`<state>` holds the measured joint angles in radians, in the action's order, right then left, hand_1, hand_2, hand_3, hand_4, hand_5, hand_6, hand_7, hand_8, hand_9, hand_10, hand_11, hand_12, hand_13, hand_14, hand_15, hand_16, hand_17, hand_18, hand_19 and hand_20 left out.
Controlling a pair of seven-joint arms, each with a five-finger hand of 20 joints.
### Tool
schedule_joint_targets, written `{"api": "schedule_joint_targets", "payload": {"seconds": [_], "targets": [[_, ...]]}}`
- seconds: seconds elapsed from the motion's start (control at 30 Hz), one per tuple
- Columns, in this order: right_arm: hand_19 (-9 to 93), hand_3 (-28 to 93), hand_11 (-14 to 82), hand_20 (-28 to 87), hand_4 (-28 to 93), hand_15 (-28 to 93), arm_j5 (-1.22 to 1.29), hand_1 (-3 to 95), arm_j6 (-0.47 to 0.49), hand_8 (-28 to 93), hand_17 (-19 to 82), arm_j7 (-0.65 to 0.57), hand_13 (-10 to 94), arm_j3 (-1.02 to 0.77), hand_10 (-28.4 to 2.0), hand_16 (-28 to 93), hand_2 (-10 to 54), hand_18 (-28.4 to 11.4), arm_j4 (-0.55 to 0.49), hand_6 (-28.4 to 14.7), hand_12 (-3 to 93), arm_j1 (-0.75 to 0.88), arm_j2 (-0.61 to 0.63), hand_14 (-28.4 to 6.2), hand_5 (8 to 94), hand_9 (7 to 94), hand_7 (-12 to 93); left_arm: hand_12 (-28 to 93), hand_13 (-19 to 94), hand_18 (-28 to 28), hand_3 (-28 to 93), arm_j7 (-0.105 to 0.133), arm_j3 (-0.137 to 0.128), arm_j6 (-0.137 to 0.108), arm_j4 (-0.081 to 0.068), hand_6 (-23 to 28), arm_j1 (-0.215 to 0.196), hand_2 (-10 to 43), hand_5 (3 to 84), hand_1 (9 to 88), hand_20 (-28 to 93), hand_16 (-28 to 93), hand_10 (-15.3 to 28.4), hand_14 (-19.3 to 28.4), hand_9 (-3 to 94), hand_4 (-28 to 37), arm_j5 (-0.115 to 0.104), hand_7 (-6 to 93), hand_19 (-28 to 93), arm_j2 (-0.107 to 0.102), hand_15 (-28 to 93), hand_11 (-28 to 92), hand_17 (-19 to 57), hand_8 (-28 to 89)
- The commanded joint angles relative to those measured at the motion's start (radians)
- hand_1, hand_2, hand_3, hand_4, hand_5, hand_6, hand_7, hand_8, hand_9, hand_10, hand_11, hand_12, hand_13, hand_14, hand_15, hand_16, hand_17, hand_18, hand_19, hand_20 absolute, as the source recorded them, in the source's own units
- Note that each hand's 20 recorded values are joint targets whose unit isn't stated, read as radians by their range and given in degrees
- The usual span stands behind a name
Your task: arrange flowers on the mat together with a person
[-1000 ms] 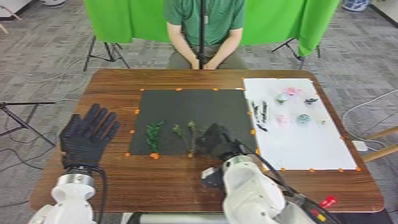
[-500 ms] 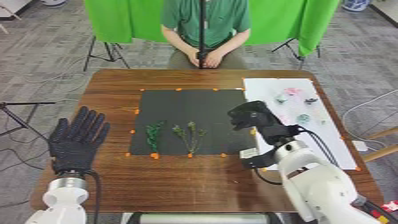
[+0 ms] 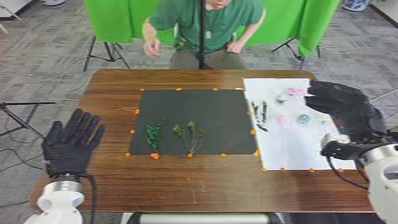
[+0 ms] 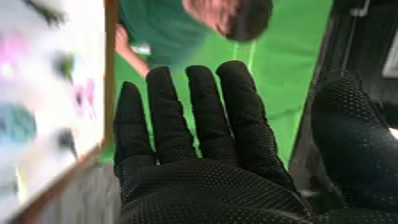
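In the head view my right hand (image 3: 342,102) is over the right edge of the white sheet (image 3: 293,150), beside the flowers. The right wrist view has the same right hand (image 4: 209,175) open, fingers straight, holding nothing. My left hand (image 3: 71,145) lies open at the table's left side. On the dark mat (image 3: 191,102) are a green sprig (image 3: 153,136) at the lower left and a budded stem bunch (image 3: 190,136) at the lower middle. The white sheet holds a pink flower (image 3: 292,91), a pale blue-green flower (image 3: 304,118) and dark stems (image 3: 259,114).
Orange tape pieces mark the borders of mat and sheet. Bare wood (image 3: 195,185) lies along the near side of the table (image 3: 111,87). Across the table a person's hand (image 3: 153,48) is raised beyond the far edge.
My right hand has moved from the mat's near right part across to the sheet's right edge. The left hand has shifted slightly. The person's hands have parted and one has risen.
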<state>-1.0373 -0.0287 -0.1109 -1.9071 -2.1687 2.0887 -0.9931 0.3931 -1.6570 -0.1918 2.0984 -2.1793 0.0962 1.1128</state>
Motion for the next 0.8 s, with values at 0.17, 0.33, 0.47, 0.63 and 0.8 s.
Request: {"api": "schedule_joint_targets", "payload": {"seconds": [0.17,0.33,0.47,0.63,0.8], "targets": [[33,81,5.6,14,-24,10,-0.022,17.7,-0.038,-11,9,0.050,36,0.002,-13.8,25,9.1,-20.0,-0.015,-3.8,15.8,0.089,-0.031,-16.8,45.8,45.3,15,8,32,15.4,76,0.043,-0.049,-0.022,0.016,9.0,-0.055,13.2,49.6,27.9,10,-7,13.9,14.6,42.4,-28.3,0.011,14.6,39,0.001,28,21,-6.5,-10],[32,82,5.1,14,-24,10,-0.041,17.9,0.006,-11,9,0.041,35,-0.009,-13.6,25,9.1,-19.9,-0.015,-3.6,15.7,0.094,-0.043,-16.6,43.6,43.7,15,8,32,15.4,76,0.043,-0.050,-0.028,0.021,9.1,-0.064,13.2,49.8,27.9,10,-7,14.0,14.5,42.6,-28.3,0.005,14.8,39,0.002,29,21,-6.5,-10],[32,82,5.1,14,-24,10,-0.036,18.2,-0.006,-11,9,0.039,35,-0.016,-13.6,25,9.1,-19.9,-0.020,-3.6,15.6,0.105,-0.045,-16.6,43.9,43.7,16,8,32,15.4,76,0.040,-0.045,-0.023,0.020,9.0,-0.063,13.3,49.8,28.0,10,-7,14.0,14.6,42.7,-28.3,0.005,14.8,39,0.003,29,21,-6.5,-10],[32,82,5.2,14,-24,10,-0.041,18.3,0.006,-11,9,0.035,36,-0.019,-13.6,25,9.0,-19.9,-0.020,-3.4,15.6,0.101,-0.053,-16.7,44.4,44.0,16,8,32,15.4,76,0.039,-0.039,-0.022,0.019,9.1,-0.061,13.3,49.8,28.0,10,-7,13.9,14.6,42.7,-28.3,0.001,14.7,39,0.000,29,21,-6.5,-10],[32,82,5.4,14,-24,10,-0.038,18.4,-0.001,-11,9,0.037,36,-0.009,-13.4,25,9.1,-19.9,-0.019,-3.3,15.6,0.101,-0.050,-16.7,44.6,44.3,16,8,32,15.4,76,0.037,-0.042,-0.026,0.021,9.1,-0.062,13.3,49.8,27.9,10,-7,13.9,14.6,42.7,-28.3,0.006,14.6,39,0.004,29,21,-6.5,-10]]}}
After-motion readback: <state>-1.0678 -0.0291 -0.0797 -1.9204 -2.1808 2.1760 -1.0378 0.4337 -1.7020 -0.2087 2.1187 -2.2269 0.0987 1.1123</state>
